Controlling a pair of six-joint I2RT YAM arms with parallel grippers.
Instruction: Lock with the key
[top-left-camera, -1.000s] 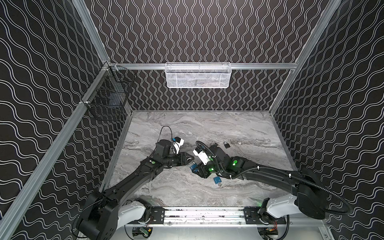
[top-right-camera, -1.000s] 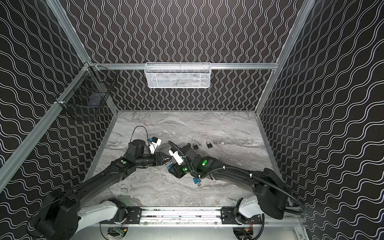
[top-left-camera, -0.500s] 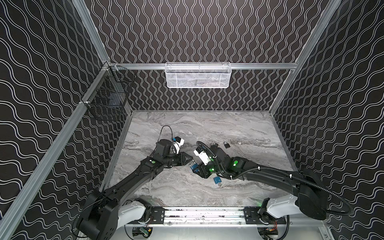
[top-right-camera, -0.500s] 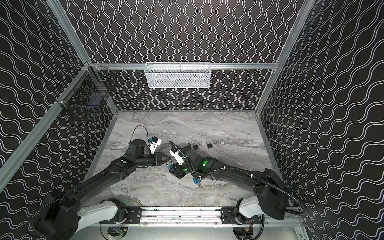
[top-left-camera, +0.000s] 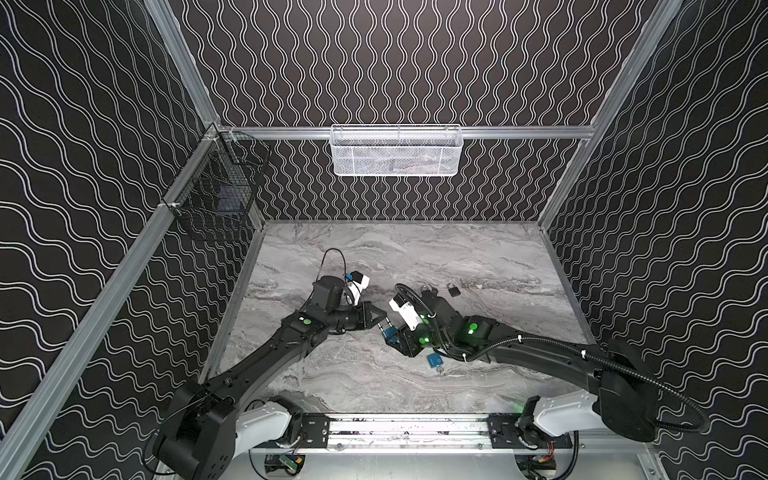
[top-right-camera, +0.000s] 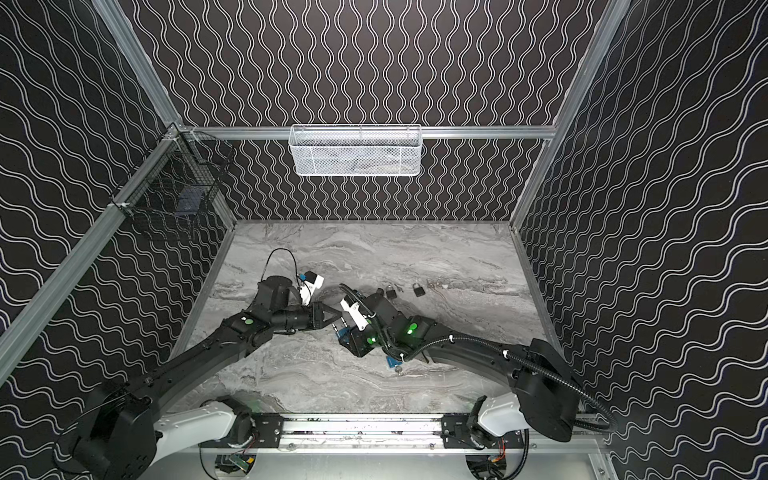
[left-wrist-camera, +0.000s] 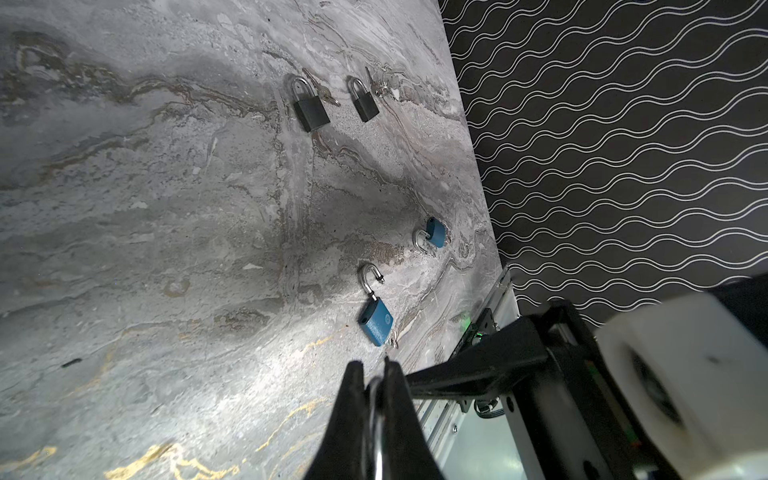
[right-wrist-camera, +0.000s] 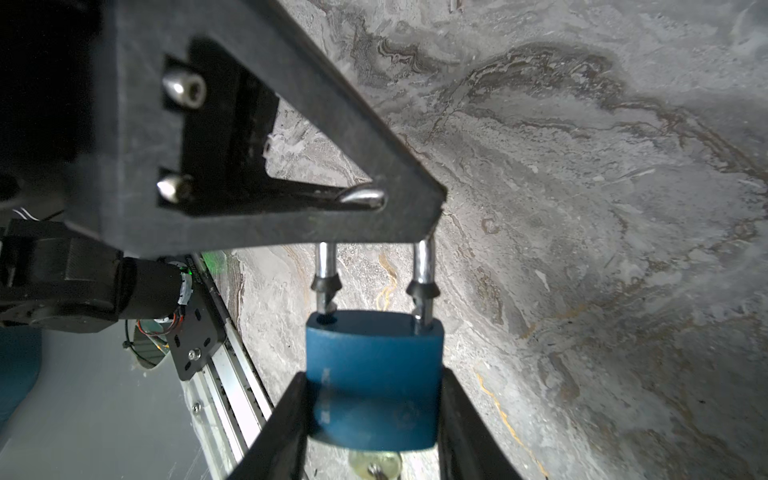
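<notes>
Right wrist view shows the small blue metal padlock (right-wrist-camera: 374, 353) clamped across its narrow sides by the right fingers (right-wrist-camera: 282, 415) and held clear of the grey marbled surface (right-wrist-camera: 582, 208). Its polished steel shackle (right-wrist-camera: 422, 262) stands raised. One leg is in the body, while the notched free leg sits just at the mouth of its hole, not seated. The left fingers (right-wrist-camera: 332, 108) are closed on the shackle's crown. A blurred brass key head (right-wrist-camera: 376, 463) appears to sit in the base of the body.

Left wrist view has the left fingers (left-wrist-camera: 349, 415) pinched shut on a thin bright loop, which is the shackle seen edge-on. The padlock's body is hidden in this view. Farther off on the surface lie two more blue padlocks (left-wrist-camera: 376, 322), their shackles swung open, and two black padlocks (left-wrist-camera: 311, 110).

In both top views the held padlock (top-left-camera: 390, 332) sits between the two arms, near the middle of the surface.

The padlock looks small, dense and wholly rigid, so it should tolerate a firm squeeze. Its painted body is smooth, and the round shackle is slicker still and liable to swivel in a pinch. The present hold across the body suits it because it leaves the key end clear. Any push is best directed straight along the shackle's legs.
</notes>
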